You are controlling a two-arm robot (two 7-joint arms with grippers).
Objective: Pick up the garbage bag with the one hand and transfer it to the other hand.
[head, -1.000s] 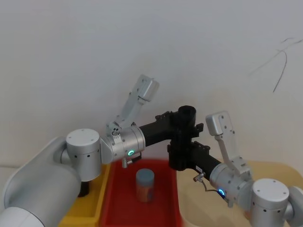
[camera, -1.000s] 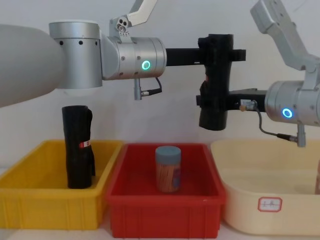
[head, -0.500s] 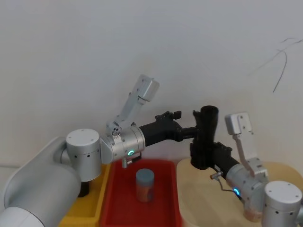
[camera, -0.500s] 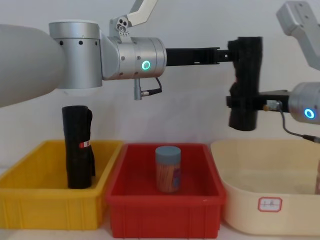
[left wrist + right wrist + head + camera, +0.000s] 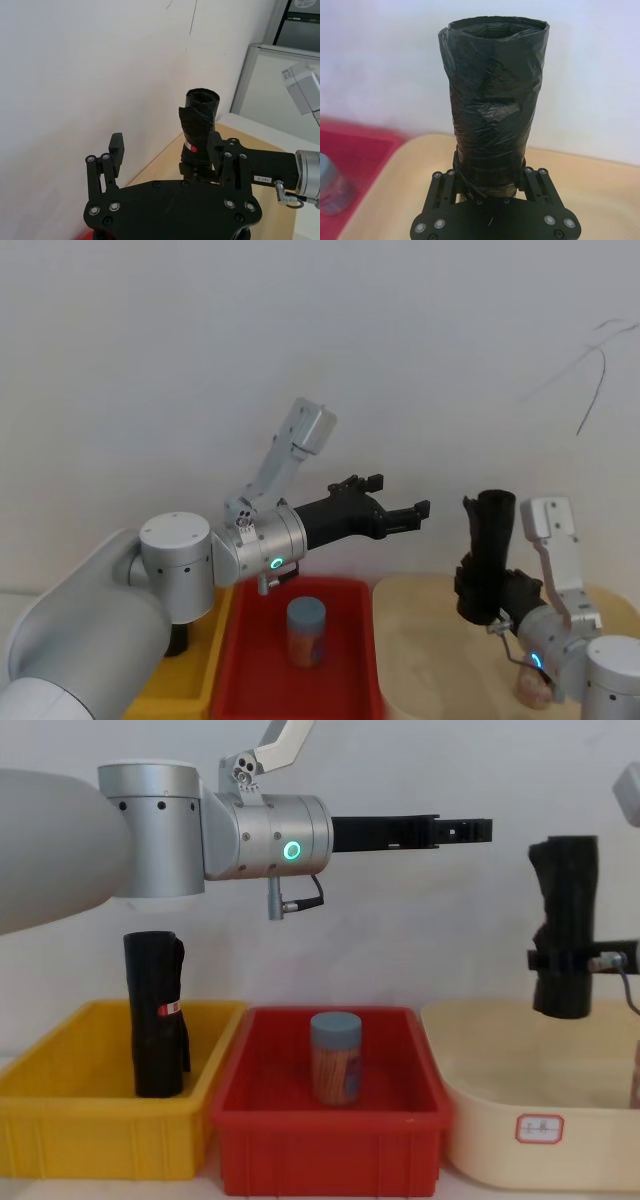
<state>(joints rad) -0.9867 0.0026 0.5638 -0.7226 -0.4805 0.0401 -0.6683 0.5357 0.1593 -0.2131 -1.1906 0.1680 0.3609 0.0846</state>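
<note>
- Tall black glossy plastic roll, the garbage bag (image 5: 564, 926): upright, held in the air above the cream basin (image 5: 520, 1072), well apart from the left gripper; its small red-white label (image 5: 191, 147) is seen in the left wrist view just above the clamping fingers
- Right gripper (image 5: 490, 187), slim black two-finger claw on the silver arm w/ blue glowing ring (image 5: 534, 661): pinches the lower part of the garbage bag, one finger each side; in the chest view its fingers (image 5: 546, 960) wrap the roll from the right edge
- Left gripper (image 5: 482, 828), slim black two-finger claw on the silver arm w/ green glowing ring (image 5: 292, 850): reaches out level to the robot's right, high above the red rectangular plastic bin (image 5: 258, 1108); fingers spread, nothing between them, as the left wrist view shows (image 5: 117, 148)
- Second black plastic roll (image 5: 155, 1013), same kind w/ a red-white label: stands upright in the yellow rectangular plastic bin (image 5: 60, 1120), left of the red bin
- Jar w/ grey-blue lid (image 5: 336, 1058): stands upright near the middle of the red bin; also seen in the head view (image 5: 306, 632)
- Bins stand in a row, yellow, red, cream basin, from robot's left to right; the cream basin carries a small white tag (image 5: 540, 1127) on its front wall
- Plain white wall (image 5: 300, 330) behind
</note>
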